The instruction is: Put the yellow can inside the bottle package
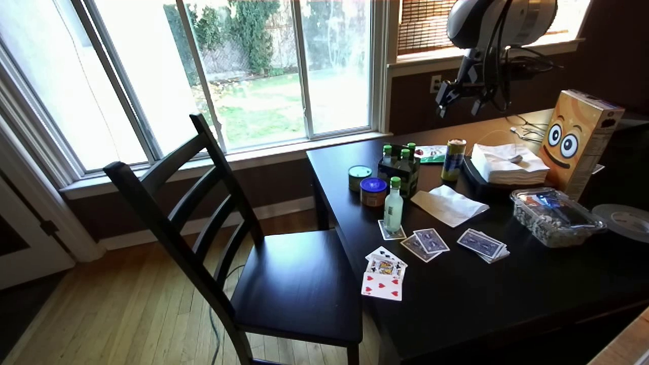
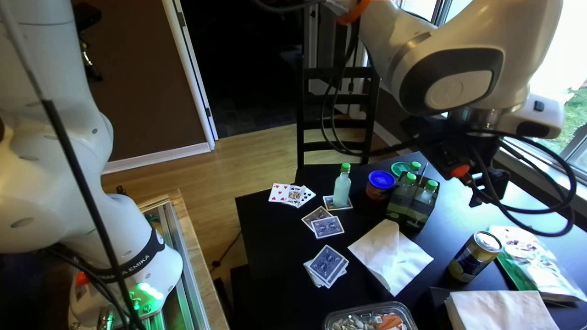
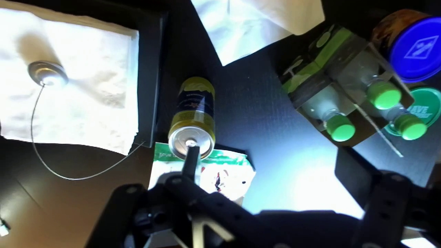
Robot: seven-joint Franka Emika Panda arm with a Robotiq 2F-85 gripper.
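The yellow can [image 1: 454, 161] stands upright on the dark table; it also shows in an exterior view [image 2: 473, 257] and in the wrist view [image 3: 195, 106]. The bottle package [image 1: 408, 186] is a low green carton holding three green-capped bottles; it also shows in an exterior view [image 2: 408, 214] and in the wrist view [image 3: 311, 74]. My gripper [image 3: 270, 165] is open and empty, its fingers wide apart. One finger overlaps the can's top in the wrist view, and the other lies near the carton's corner. In an exterior view the gripper [image 1: 459, 105] hangs well above the table.
A bottle [image 1: 393, 210] stands on a card beside the package. A blue-lidded jar [image 1: 373, 191] and green-lidded jar [image 1: 359, 178] flank it. A napkin stack [image 1: 507, 165], snack bag [image 2: 532, 261], cartoon-eyed box [image 1: 578, 142], clear tub [image 1: 555, 218] and loose napkin [image 1: 450, 205] lie around.
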